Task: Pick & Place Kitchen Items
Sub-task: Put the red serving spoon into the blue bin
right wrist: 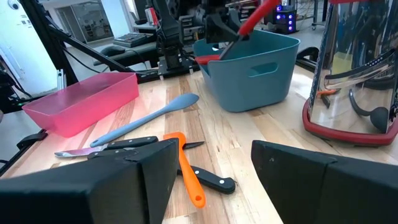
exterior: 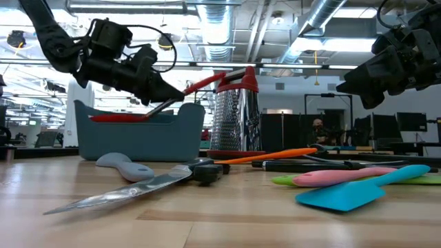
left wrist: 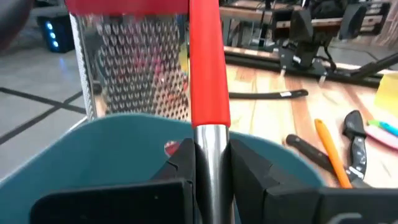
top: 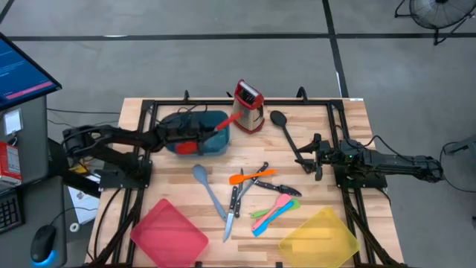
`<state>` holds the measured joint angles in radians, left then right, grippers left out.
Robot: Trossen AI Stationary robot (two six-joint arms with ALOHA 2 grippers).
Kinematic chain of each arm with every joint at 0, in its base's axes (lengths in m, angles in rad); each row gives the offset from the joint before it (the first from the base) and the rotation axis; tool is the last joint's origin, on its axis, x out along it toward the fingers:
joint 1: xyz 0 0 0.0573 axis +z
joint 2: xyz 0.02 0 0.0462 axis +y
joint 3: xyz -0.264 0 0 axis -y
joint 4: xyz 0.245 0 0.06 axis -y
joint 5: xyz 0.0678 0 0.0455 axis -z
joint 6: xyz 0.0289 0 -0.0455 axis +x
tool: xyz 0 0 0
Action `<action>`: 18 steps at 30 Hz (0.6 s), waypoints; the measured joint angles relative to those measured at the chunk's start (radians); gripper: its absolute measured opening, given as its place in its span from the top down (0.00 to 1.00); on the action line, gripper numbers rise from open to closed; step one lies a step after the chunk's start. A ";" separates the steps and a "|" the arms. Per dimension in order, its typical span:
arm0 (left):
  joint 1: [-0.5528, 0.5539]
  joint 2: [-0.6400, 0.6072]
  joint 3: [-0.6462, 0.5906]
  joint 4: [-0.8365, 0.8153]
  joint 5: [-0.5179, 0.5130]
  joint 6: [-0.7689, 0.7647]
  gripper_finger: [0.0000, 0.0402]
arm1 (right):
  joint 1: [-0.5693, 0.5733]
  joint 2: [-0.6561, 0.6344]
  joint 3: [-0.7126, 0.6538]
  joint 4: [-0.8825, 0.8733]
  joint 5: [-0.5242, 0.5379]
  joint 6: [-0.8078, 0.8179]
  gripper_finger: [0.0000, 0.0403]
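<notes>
My left gripper [top: 199, 134] hangs over the teal tray [top: 216, 145], shut on a red spoon [top: 223, 123] whose handle slants up toward the steel grater [top: 249, 108]. My right gripper [top: 306, 158] is open and holds nothing; it waits at the table's right, beside the black ladle [top: 286, 132]. On the wood between them lie the grey-blue spoon [top: 208, 190], black-handled knives [top: 234, 205], an orange utensil [top: 249, 177] and pink, green and blue utensils [top: 271, 212]. My left gripper pinches the spoon's steel shaft [left wrist: 210, 149] between its two fingers [left wrist: 183, 158], just below the red handle [left wrist: 208, 62]. The fingers lie across the shaft, slanting down from the table's left. The spoon is tilted, its handle up, its red bowl end [right wrist: 211, 59] up at the tray's near rim.
The grater stands just right of the teal tray, close to the spoon's raised handle. A red tray [top: 169, 232] sits at the near left and a yellow tray [top: 320, 238] at the near right. A black frame [top: 149, 112] runs along the table's sides.
</notes>
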<state>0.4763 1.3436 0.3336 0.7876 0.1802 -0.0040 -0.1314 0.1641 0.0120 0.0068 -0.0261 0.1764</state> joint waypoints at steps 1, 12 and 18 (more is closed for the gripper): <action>0.000 0.010 0.000 0.000 0.000 0.000 0.90 | 0.000 0.000 0.000 0.000 0.000 0.000 0.47; 0.000 0.027 0.000 -0.003 -0.004 0.029 0.89 | 0.000 0.000 0.000 0.000 0.000 0.000 0.47; 0.001 -0.023 0.000 -0.003 -0.003 0.032 0.89 | 0.000 0.000 0.000 0.000 0.000 0.000 0.47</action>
<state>0.4770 1.3207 0.3336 0.7849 0.1768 0.0280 -0.1314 0.1642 0.0120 0.0071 -0.0257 0.1764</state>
